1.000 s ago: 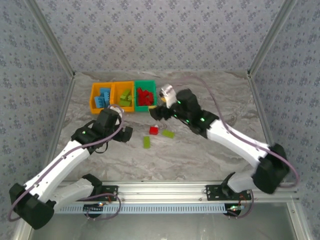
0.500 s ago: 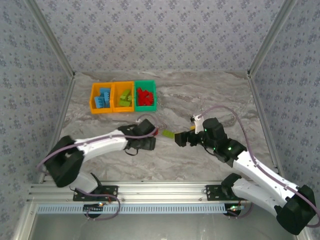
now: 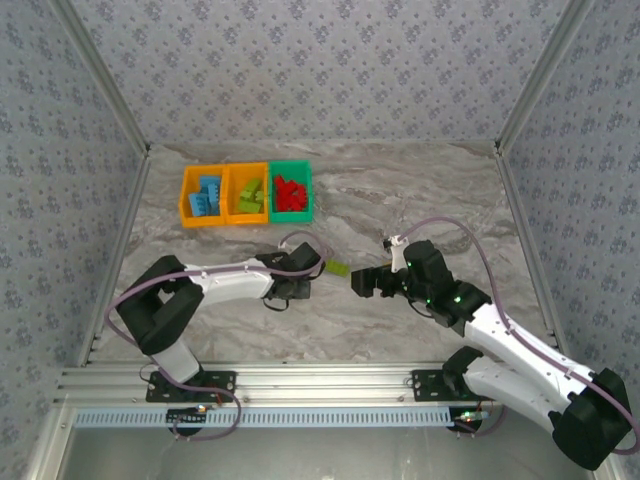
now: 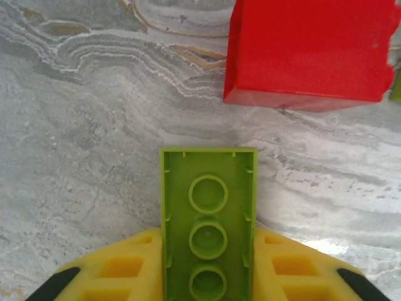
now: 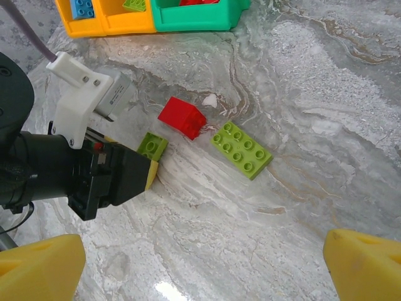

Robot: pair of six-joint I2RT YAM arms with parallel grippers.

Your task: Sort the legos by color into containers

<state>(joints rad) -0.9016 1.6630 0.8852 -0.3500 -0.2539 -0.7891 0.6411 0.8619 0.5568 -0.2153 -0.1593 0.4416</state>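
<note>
Between the yellow fingers [image 4: 113, 269] of my left gripper [image 4: 208, 266] is a lime green lego [image 4: 208, 219], its hollow underside facing the camera; the gripper is closing on it, low over the table. A red lego [image 4: 310, 50] lies just ahead of it. In the right wrist view the same red lego [image 5: 182, 117] lies beside a larger lime green lego [image 5: 241, 149]. My right gripper [image 5: 200, 269] hangs open above bare marble, facing my left gripper [image 3: 300, 268]. The containers stand at the back left: two orange bins [image 3: 185, 198] and a green bin [image 3: 290, 165].
Blue legos [image 3: 205, 195] fill the left orange bin, lime green ones [image 3: 250, 195] the middle bin, red ones [image 3: 290, 192] the green bin. Patterned walls and metal posts close in the marble table [image 3: 420, 190]. A metal rail [image 3: 320, 378] runs along the near edge.
My left arm swung right to the loose legos and began closing on the small lime green one. My right arm pulled back from the bins toward the near right and opened fully.
</note>
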